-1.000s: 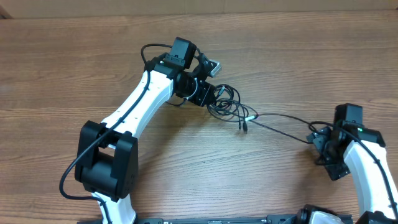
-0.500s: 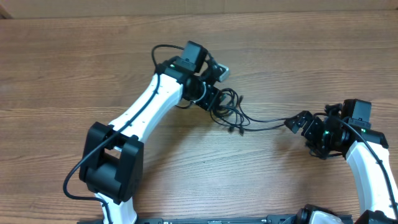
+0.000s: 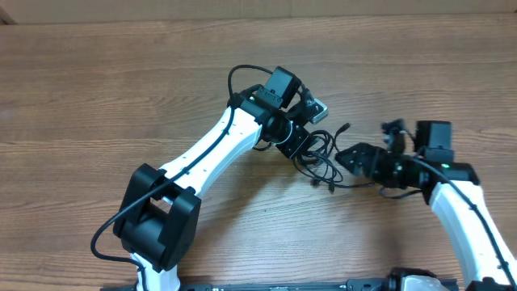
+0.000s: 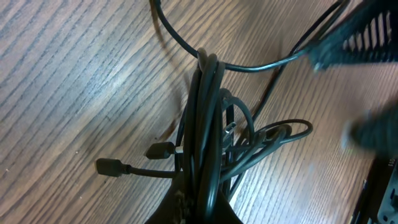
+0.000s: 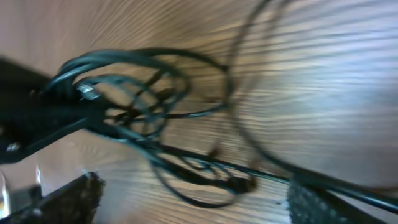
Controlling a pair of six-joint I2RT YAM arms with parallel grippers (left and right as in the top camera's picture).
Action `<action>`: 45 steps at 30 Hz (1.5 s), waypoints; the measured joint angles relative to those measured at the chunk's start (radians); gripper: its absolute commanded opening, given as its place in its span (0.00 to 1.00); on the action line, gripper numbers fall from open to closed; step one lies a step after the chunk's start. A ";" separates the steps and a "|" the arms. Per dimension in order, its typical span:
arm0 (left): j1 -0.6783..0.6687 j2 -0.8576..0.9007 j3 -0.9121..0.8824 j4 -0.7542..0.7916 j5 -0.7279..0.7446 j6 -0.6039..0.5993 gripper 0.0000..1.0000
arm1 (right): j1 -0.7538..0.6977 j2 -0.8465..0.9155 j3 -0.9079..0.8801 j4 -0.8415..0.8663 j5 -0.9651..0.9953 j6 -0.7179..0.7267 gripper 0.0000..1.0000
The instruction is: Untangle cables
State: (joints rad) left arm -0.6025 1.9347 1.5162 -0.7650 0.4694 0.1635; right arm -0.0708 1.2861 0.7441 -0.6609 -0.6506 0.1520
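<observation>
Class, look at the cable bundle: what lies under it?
Bare wooden table shows under the cables. Where the left gripper clamps them, what lies beneath is hidden.

Wooden table, seen from overhead. Black cables hang tangled above it right of centre. Two plugs hang above the wood.

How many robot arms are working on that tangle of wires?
2. The left arm reaches in from the lower left to the cables; the right arm comes from the lower right, toward the same tangle. None seems hidden.
</observation>
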 measured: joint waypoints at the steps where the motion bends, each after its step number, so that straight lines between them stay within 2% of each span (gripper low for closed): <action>1: 0.000 0.000 0.000 0.001 -0.001 0.001 0.04 | 0.026 0.000 0.000 0.008 0.001 0.002 0.82; 7: 0.000 0.000 0.000 0.003 0.013 0.002 0.04 | 0.153 0.000 0.000 0.022 0.052 -0.006 0.79; 9: 0.000 0.000 0.000 0.006 0.037 0.002 0.04 | 0.178 0.000 0.000 0.022 0.072 -0.007 0.74; 11: 0.000 0.000 0.000 0.009 0.059 0.002 0.04 | 0.195 0.000 0.000 0.023 0.091 -0.010 0.65; 17: 0.000 0.000 0.000 0.010 0.122 0.002 0.04 | 0.198 0.000 0.000 0.039 0.138 -0.013 0.23; 24: 0.002 0.000 0.000 0.010 0.141 0.002 0.04 | 0.198 0.000 0.000 0.003 0.184 -0.021 0.04; 29: 0.015 0.000 0.000 0.000 0.119 0.001 0.04 | 0.204 0.000 0.000 -0.071 0.316 0.030 0.04; 36: 0.047 -0.001 0.000 -0.063 0.072 0.001 0.04 | 0.209 0.000 0.002 -0.205 0.649 0.349 0.04; 39: 0.063 -0.001 0.000 -0.075 0.073 0.001 0.04 | 0.210 0.000 0.002 -0.215 0.723 0.467 0.16; 45: 0.067 -0.001 0.000 -0.077 0.072 0.001 0.04 | 0.210 0.000 0.002 -0.232 0.795 0.595 0.22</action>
State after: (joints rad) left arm -0.5358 1.9339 1.5162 -0.8421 0.5415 0.1642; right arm 0.1390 1.2861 0.7460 -0.8928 0.1440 0.7467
